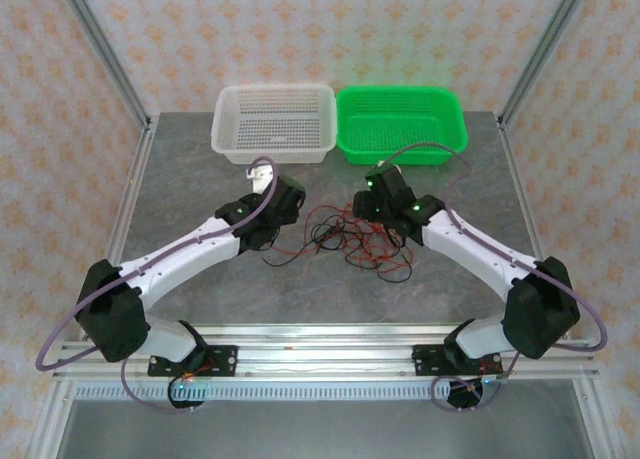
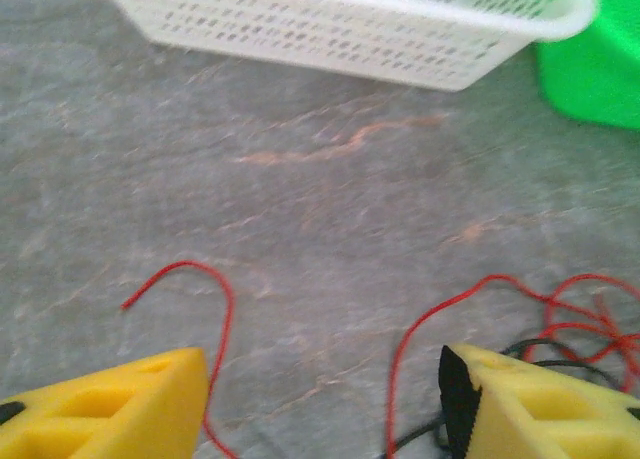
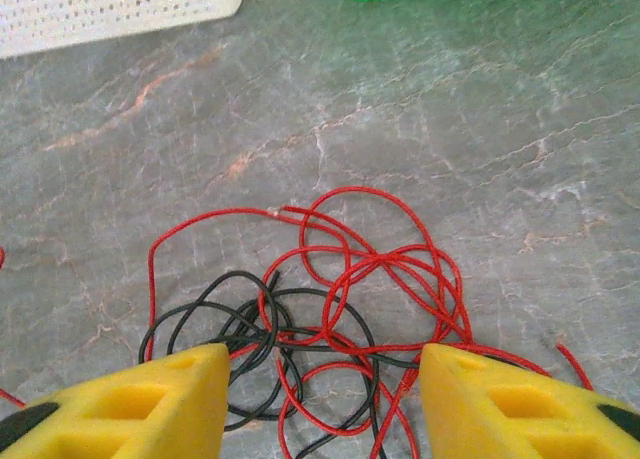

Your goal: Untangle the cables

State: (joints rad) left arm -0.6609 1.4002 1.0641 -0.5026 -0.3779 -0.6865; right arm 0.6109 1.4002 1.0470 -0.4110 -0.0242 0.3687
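Top external, cables [image 1: 355, 241]: red and black tangle lying mid-table, between the two arms.
Right gripper [image 3: 322, 379]: fingers spread and released, straddling the tangle's loops.
Left gripper [image 2: 322, 384]: fingers spread, clamping nothing; red strands run between them.
Table [image 1: 330, 299]: grey, marble-veined.
Far edge: white basket [image 1: 272, 151] and green basket [image 1: 352, 149] side by side.
Room: floral-patterned walls [image 1: 330, 29], metal frame posts [image 1: 104, 49].

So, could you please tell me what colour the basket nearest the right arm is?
Bright green; the basket shows best in the top external view.
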